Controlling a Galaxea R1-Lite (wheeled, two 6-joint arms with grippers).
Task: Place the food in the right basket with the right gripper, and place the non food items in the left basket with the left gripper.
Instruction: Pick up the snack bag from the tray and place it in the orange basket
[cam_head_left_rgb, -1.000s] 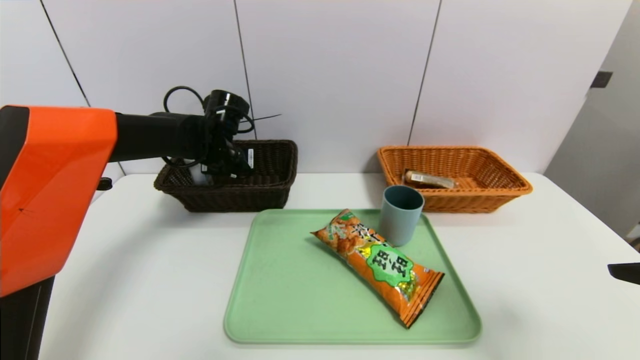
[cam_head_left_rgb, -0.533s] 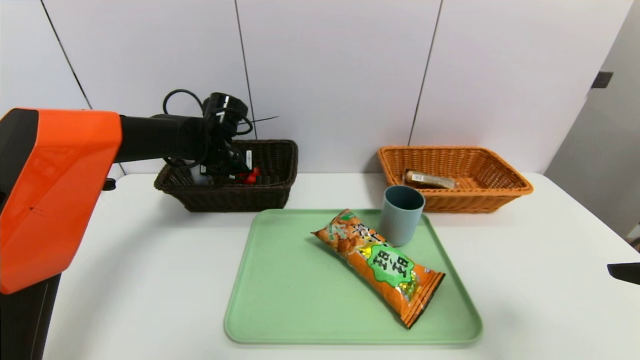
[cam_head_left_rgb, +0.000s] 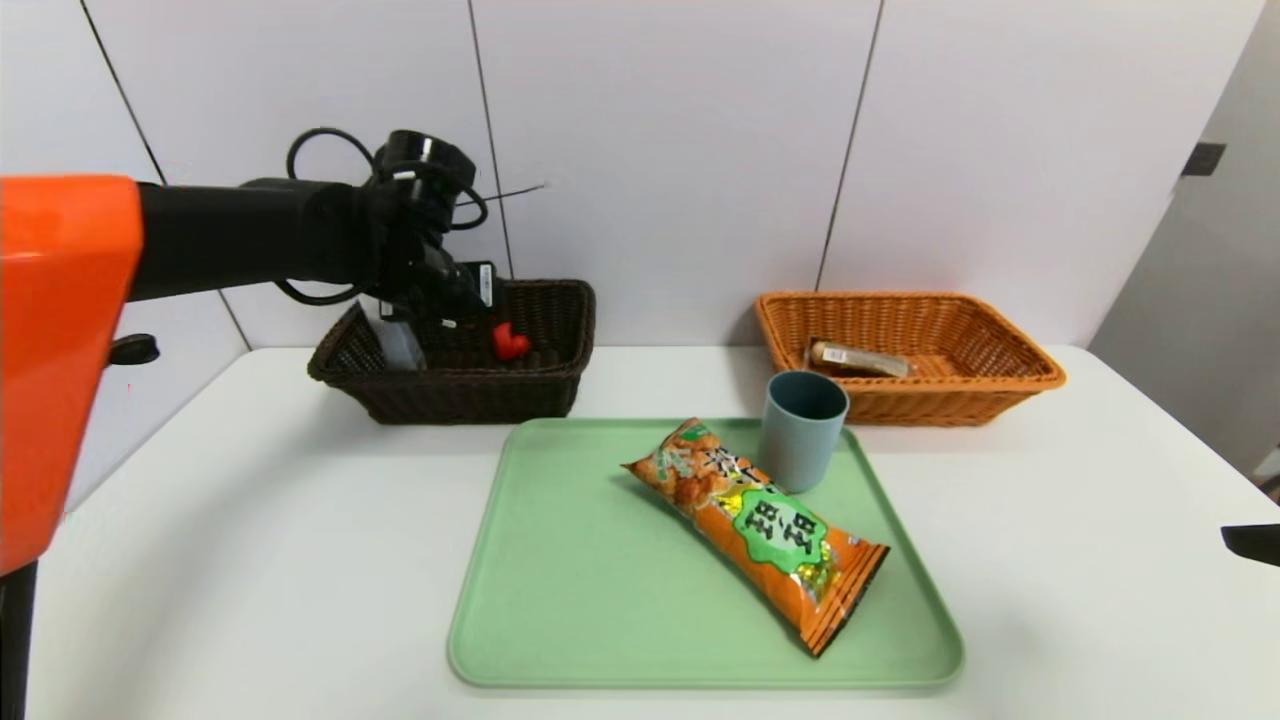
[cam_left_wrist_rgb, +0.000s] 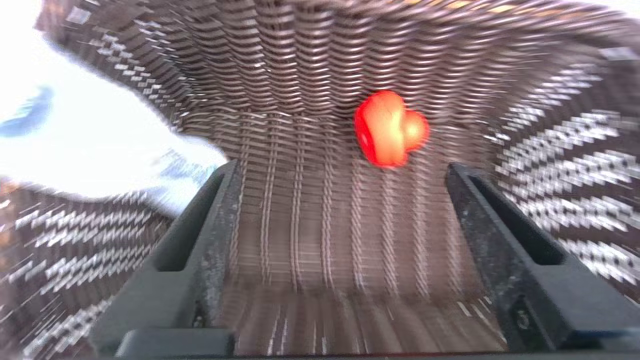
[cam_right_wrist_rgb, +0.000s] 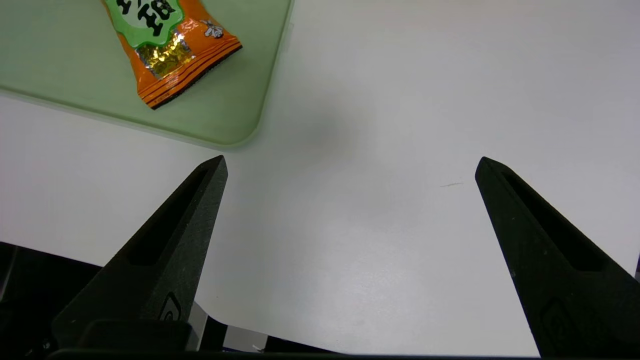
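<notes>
My left gripper hangs open above the dark brown left basket, nothing between its fingers. The small red toy lies loose on the basket floor, beside the clear bottle. On the green tray lie the long orange snack bag and the upright blue-grey cup. The clear-wrapped bar lies in the orange right basket. My right gripper stands open over bare table near the tray's corner, holding nothing.
The white table runs out to its front and right edges. Both baskets stand against the pale wall panels behind the tray. My left arm's orange upper link fills the near left of the head view.
My left gripper opened and let go of the red toy, which dropped into the left basket. The gripper then rose above the basket. The right arm has not moved.
</notes>
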